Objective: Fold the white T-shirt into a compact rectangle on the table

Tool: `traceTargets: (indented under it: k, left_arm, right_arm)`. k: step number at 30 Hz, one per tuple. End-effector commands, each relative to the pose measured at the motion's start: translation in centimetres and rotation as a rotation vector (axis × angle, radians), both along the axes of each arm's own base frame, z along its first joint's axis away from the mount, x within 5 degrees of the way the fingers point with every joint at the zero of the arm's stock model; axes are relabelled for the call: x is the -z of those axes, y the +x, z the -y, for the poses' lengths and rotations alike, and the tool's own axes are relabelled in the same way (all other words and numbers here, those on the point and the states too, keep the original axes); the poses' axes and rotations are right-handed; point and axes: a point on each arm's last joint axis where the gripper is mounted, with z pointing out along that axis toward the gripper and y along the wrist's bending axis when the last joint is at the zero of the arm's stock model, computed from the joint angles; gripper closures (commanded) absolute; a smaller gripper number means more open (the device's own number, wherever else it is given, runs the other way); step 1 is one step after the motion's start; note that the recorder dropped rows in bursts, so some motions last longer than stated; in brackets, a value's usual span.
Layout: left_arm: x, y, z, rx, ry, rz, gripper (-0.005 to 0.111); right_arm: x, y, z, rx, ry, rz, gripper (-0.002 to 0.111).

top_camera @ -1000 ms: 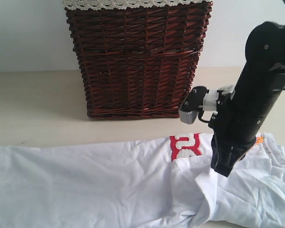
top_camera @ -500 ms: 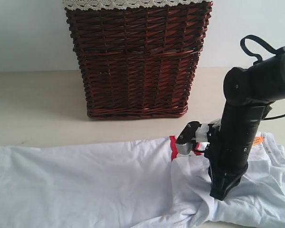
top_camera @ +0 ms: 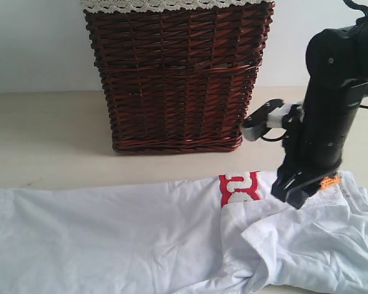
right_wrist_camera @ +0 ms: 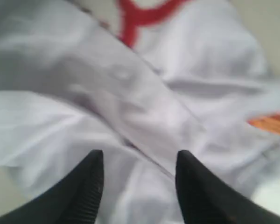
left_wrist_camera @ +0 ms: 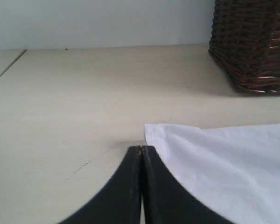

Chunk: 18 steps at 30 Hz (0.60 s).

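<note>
The white T-shirt (top_camera: pixel 110 233) lies spread across the table (top_camera: pixel 43 135), with its right side folded over in wrinkles and the red band (top_camera: pixel 239 187) showing at its far edge. My right gripper (top_camera: pixel 292 197) hovers just above that folded part near the orange tag (top_camera: pixel 330 181). In the right wrist view it (right_wrist_camera: pixel 140 158) stands open over the white cloth (right_wrist_camera: pixel 144 107), holding nothing. My left gripper (left_wrist_camera: pixel 141 148) is shut and hangs well above the table beside the shirt's corner (left_wrist_camera: pixel 151 130). It does not show in the exterior view.
A tall dark wicker basket (top_camera: pixel 178 73) with white lace trim stands at the back centre against the wall, close behind the right arm. The basket's lower corner (left_wrist_camera: pixel 256 46) shows in the left wrist view. Bare table (left_wrist_camera: pixel 74 93) stretches around the shirt's left corner.
The right gripper dipped down onto the folded cloth, then rose and pulled back toward the basket. The folded flap now lies on the shirt.
</note>
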Motion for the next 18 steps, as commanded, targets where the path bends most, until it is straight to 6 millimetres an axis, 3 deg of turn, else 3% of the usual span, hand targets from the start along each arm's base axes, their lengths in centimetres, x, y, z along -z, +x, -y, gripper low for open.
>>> traceTargets:
  k: [1,5,9,14,18]
  left_arm:
    - [-0.2,0.0,0.0,-0.004,0.005,0.016,0.107]
    - [-0.2,0.0,0.0,-0.004,0.005,0.016,0.107]
    - [-0.2,0.0,0.0,-0.004,0.005,0.016,0.107]
    - [-0.2,0.0,0.0,-0.004,0.005,0.016,0.107]
    - [-0.2,0.0,0.0,-0.004,0.005,0.016,0.107]
  right_arm:
    - [1.2,0.1,6.0,0.320,-0.235,0.072,0.050]
    - [2.4,-0.3,10.2,0.531,-0.210,0.038,0.047]
    - [2.9,-0.1,13.0,0.754,-0.093,0.050,0.047]
    - [4.6,-0.1,12.9,0.815,0.180,-0.027,0.047]
    - [4.6,0.4,11.9,0.769,0.336,-0.041,0.047]
